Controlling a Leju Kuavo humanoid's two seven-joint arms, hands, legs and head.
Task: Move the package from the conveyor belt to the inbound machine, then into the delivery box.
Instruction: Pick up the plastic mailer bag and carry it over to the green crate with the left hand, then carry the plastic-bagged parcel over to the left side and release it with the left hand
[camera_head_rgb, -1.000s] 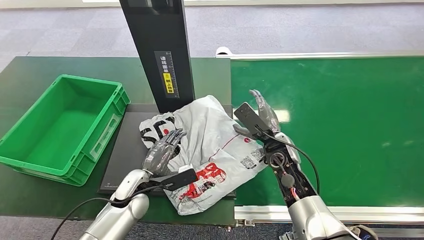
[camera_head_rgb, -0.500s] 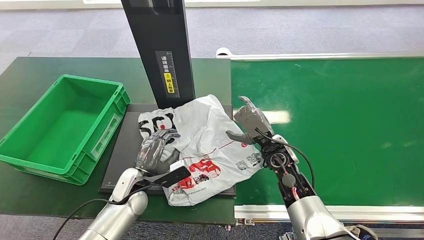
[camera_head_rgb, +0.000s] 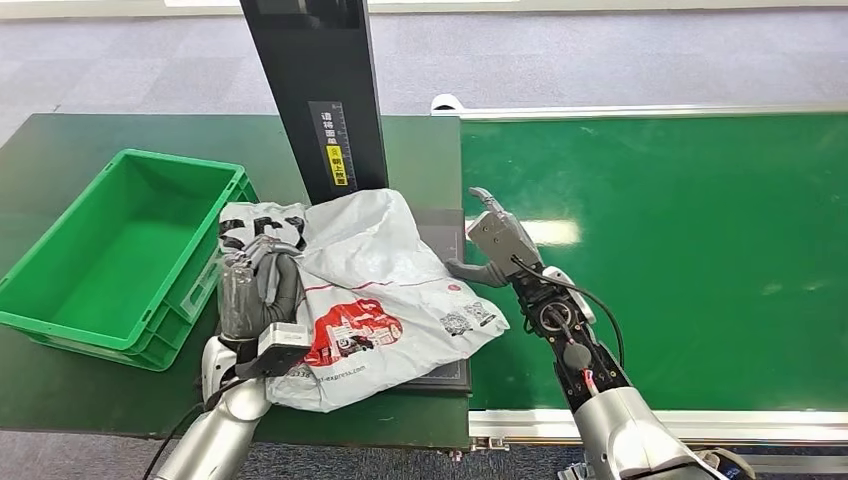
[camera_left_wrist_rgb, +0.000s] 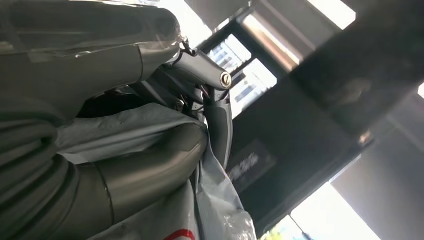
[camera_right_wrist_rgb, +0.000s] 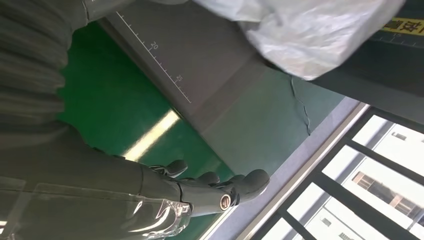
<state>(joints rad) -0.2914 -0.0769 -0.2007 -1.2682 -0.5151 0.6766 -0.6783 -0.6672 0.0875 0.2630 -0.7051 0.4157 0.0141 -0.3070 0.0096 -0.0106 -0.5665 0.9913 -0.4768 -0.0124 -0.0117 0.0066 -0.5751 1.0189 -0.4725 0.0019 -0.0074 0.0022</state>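
The left hand (camera_head_rgb: 258, 290) grips the grey package's (camera_head_rgb: 385, 300) edge nearest the green delivery box (camera_head_rgb: 60, 290). The package hangs over the inbound machine's black platform (camera_head_rgb: 448, 232). Beside it, the right hand (camera_head_rgb: 495, 245) hangs empty, fingers apart. The limp bag could snag the box's rim or slip from so small a hold.

My head view bright, even, sharp; ceiling-light glare streak on conveyor belt (camera_head_rgb: 560, 232). My wrist views dim up close, blown-out windows behind, near parts blurred.
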